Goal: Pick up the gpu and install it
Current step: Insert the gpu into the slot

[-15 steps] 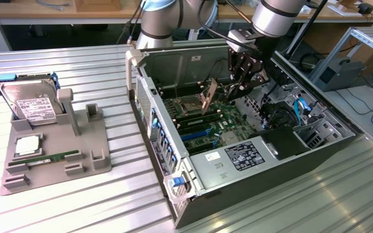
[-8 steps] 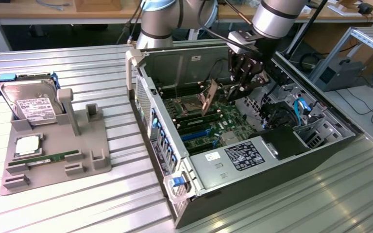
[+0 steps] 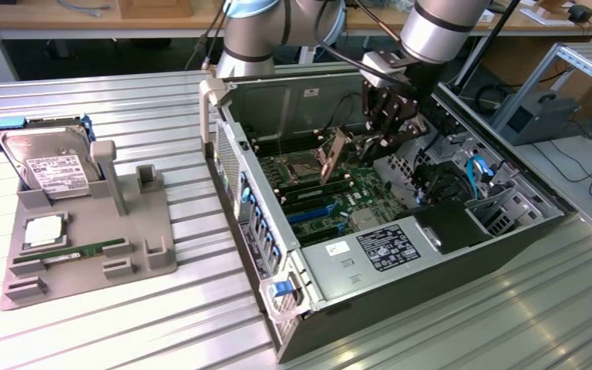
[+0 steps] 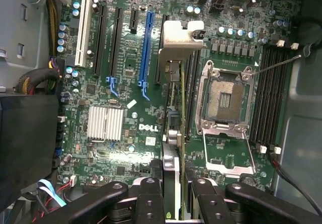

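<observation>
Jaws around edge-on gpu (image 4: 175,98), along slots (image 4: 149,48)

Open computer case (image 3: 440,301) laid on its side on a ribbed metal table (image 3: 121,331), with a grey parts holder (image 3: 101,270) beside it, to the exterior view's left.
Inside the case: green motherboard (image 3: 353,193) (image 4: 90,90) with bare CPU socket (image 4: 221,100), blue slot (image 4: 147,48), white slot (image 4: 82,30), finned silver heatsink (image 4: 106,123); labelled power supply (image 3: 378,250) nearest the camera. On the holder: hard drive (image 3: 52,166) leaning at the far end, square processor chip (image 3: 45,231) below it, green memory stick (image 3: 80,252) standing on edge.
</observation>
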